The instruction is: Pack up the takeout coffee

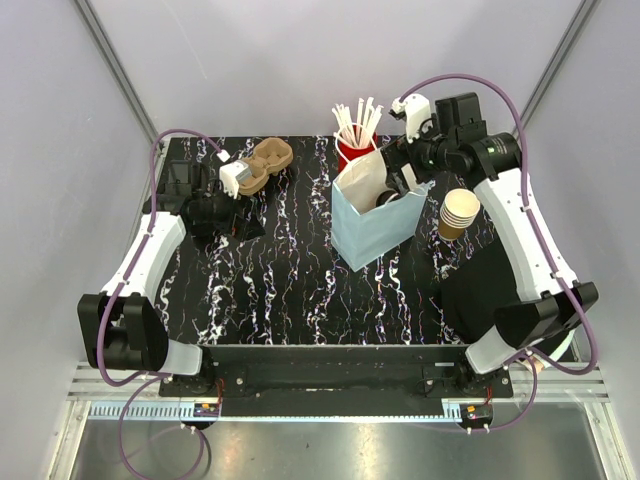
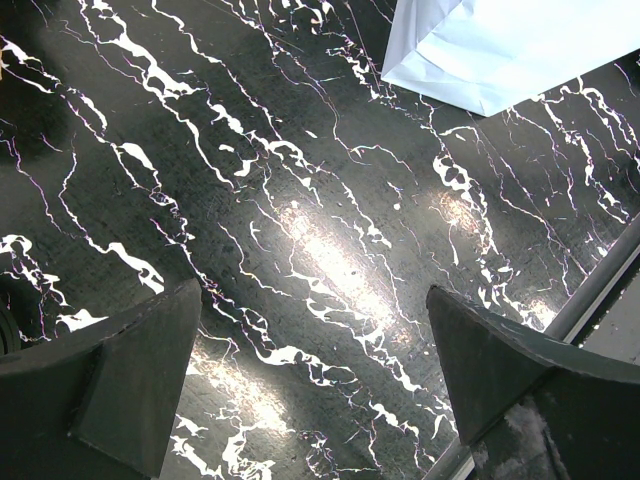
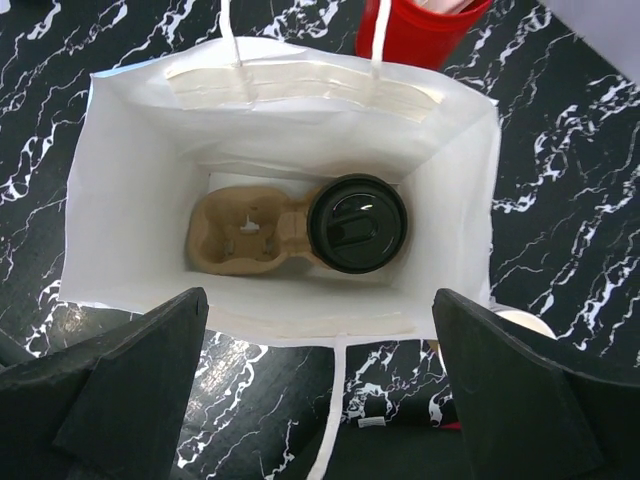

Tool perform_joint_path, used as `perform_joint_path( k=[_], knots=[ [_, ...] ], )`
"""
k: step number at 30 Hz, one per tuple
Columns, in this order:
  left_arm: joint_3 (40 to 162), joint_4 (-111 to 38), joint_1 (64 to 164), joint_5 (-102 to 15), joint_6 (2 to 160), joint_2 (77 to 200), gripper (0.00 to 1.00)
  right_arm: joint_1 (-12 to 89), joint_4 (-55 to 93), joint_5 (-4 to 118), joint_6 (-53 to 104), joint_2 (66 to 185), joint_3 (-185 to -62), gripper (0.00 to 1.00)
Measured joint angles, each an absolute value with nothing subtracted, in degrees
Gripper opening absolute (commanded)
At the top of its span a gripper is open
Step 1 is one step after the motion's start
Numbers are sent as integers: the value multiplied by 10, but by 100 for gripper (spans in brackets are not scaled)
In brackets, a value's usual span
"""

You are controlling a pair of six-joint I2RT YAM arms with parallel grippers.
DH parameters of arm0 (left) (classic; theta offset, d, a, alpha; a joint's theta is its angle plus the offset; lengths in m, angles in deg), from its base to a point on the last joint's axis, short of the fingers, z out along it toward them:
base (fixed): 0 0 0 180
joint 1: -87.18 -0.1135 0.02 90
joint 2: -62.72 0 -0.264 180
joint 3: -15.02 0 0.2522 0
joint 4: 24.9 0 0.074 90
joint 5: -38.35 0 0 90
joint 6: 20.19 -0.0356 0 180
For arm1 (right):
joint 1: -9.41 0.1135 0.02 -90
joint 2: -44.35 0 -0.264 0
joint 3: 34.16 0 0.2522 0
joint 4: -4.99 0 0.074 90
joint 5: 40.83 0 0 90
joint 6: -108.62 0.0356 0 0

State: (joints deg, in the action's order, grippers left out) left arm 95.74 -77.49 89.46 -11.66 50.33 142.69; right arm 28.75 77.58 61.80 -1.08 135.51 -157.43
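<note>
Directly below the right gripper lies the takeout coffee, inside the pale blue bag. The bag stands toward the far right part of the table, just in front of the red cup of sticks. The cup stands upright with its long axis vertical, so the wrist camera looks straight down onto its black lid. It occupies one well of a brown pulp carrier on the bag's floor, and the other well is bare.

The right fingers are spread wide and hold nothing, poised above the near rim of the bag's mouth. The right arm is by far the nearer. The left gripper hovers toward the left edge of the table, well apart from the bag, its fingers likewise spread over bare marble. Only a corner of the bag shows in its view.

Judging from this, the coffee is packed and the right arm need only rise clear without catching the near cord handle, which hangs outward between its fingers.

The lid and carrier hide the cup's tan wall, so whether it sits fully down in its well cannot be told. A second carrier and a stack of brown cups lie outside the bag. A pale round shape at the right wrist view's lower right is cut off and unclear.
</note>
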Motion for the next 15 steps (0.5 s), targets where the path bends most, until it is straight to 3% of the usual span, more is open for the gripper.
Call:
perform_joint_path(
  k=[15],
  knots=[
    [957, -775, 895, -117, 503, 1427, 99, 273, 661, 457, 8, 1241, -1497, 100]
  ],
)
